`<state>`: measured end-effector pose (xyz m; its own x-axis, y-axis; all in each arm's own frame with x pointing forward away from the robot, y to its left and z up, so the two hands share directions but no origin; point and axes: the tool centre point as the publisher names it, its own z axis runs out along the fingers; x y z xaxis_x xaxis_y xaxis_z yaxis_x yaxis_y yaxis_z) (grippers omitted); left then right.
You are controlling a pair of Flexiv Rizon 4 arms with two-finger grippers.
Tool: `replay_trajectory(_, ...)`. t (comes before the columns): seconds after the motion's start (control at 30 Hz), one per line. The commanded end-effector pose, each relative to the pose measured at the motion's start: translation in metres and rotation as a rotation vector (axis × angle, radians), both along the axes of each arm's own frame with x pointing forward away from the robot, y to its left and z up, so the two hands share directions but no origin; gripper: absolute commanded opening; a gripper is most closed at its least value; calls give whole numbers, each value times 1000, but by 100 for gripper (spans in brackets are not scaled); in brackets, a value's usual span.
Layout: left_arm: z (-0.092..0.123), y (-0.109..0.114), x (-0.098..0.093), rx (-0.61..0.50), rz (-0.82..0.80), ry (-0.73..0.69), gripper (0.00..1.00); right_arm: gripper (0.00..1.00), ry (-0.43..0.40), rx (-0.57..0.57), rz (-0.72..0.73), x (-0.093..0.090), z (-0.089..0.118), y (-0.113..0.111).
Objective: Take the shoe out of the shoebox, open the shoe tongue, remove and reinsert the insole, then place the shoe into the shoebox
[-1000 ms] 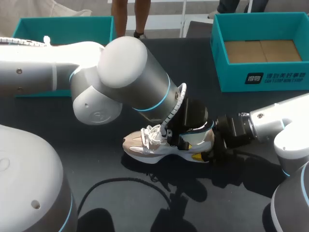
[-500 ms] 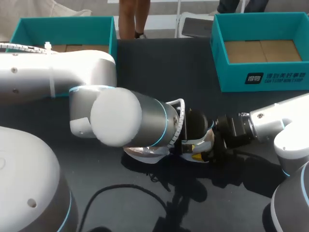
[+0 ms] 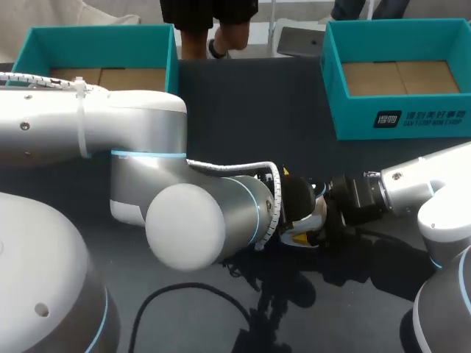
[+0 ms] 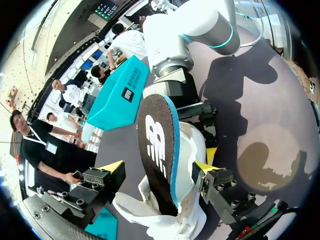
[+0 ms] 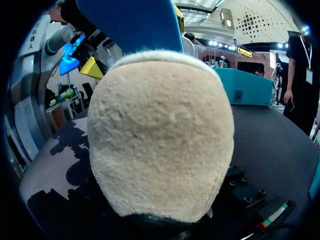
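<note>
Standing on end out of the shoe [image 4: 187, 210], the insole [image 4: 156, 145] is seen in the left wrist view with its lower end tucked inside. The insole step is therefore judged to be in hand, though whether it is being drawn out or fed back cannot be told. The left gripper [image 4: 159, 168] is held with its jaws spread wide, one on each side of the insole. One jaw sits close by the shoe and the other is well apart, so nothing is pinched.

In the head view the shoe is found on the table [image 3: 243, 103] at lower centre, mostly hidden under the left arm. It is well apart from the shoebox [image 3: 401, 121] at the upper right and a second box [image 3: 96, 40] at the upper left. The right gripper [image 3: 320, 224] is set at the heel from the right, and its jaws are judged to be pressed on the heel from two sides.

Next, the left jaws need to be closed on the insole's edges while the heel is held, so that the shoe is not dragged along.
</note>
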<state>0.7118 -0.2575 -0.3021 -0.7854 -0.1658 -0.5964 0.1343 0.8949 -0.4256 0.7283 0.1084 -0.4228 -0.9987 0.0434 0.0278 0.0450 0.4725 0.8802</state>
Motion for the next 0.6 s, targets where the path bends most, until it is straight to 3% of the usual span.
replay_trajectory(0.03,-1,-6,-1,-16,29,-10,78,0,0,-4,-1,0,0,1)
replay_trajectory(0.23,-2,-9,5,-25,53,-4,60,0,0,-4,-1,0,0,1)
replay_trajectory(0.3,-4,-10,7,-26,63,-2,49,0,0,-4,-1,0,0,1)
replay_trajectory(0.43,-6,-10,8,-26,67,10,40,0,0,-4,-1,0,0,1)
replay_trajectory(0.47,-6,-10,7,-22,70,12,35,0,0,-4,-1,0,0,1)
replay_trajectory(0.57,-8,-9,7,-20,73,27,0,0,0,-4,-1,0,0,1)
replay_trajectory(0.6,-8,-9,8,-20,74,30,0,0,0,-4,-1,0,0,1)
